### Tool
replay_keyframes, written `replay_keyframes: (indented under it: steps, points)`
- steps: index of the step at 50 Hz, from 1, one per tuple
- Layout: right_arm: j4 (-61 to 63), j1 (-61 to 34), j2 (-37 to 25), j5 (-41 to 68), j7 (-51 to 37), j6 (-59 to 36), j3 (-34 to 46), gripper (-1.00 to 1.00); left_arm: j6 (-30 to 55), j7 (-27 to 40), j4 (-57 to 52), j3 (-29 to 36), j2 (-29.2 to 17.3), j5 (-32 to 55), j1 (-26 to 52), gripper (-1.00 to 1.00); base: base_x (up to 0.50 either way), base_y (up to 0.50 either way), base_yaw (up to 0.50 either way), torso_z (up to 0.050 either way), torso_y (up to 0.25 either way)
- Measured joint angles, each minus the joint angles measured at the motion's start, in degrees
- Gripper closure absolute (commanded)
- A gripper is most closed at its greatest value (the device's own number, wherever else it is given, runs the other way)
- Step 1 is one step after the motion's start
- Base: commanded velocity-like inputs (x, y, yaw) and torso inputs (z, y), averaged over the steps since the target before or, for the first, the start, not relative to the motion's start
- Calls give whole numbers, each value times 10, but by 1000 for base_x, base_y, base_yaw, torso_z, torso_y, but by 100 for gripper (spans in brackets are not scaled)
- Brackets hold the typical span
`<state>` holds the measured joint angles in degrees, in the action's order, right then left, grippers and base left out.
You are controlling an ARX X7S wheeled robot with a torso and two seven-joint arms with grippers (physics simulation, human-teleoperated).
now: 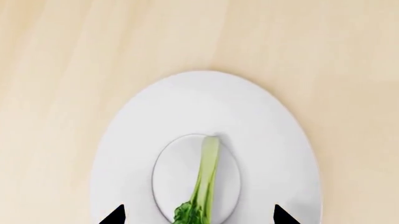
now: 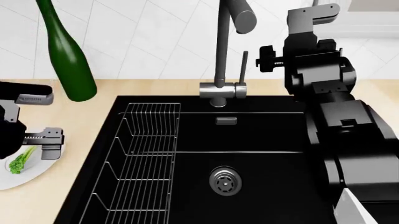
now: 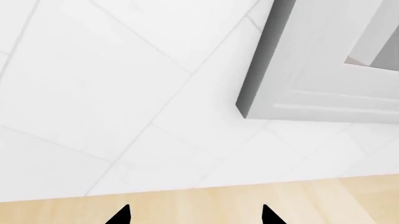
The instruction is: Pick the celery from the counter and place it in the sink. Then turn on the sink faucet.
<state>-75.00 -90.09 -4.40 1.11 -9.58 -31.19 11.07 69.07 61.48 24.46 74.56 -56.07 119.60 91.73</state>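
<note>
Hovering spread-open above the celery [image 1: 204, 179], which lies between its tips on a white plate [image 1: 262, 116], the left gripper [image 1: 198, 215] may pinch only leaves, so the stalk slips.

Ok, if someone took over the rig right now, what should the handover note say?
Left gripper: open, empty, above the celery, fingertips either side of it.
Right gripper: open, empty, raised near the back wall behind the sink, facing the tiles.
Celery lies on the white plate on the counter, left of the sink. Faucet stands behind the basin; no water visible.
Done: only the approach to the celery.
Left: grasp it, put it in the sink, turn on the faucet.
</note>
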Motion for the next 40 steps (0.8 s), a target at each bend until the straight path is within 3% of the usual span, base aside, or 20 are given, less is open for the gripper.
replay_keyframes:
  steps: [40]
  points:
    - [0, 4, 1, -3, 2, 7, -1, -100, -18, -49, 28, 8, 5, -32, -25, -100, 0, 0, 0, 0, 0]
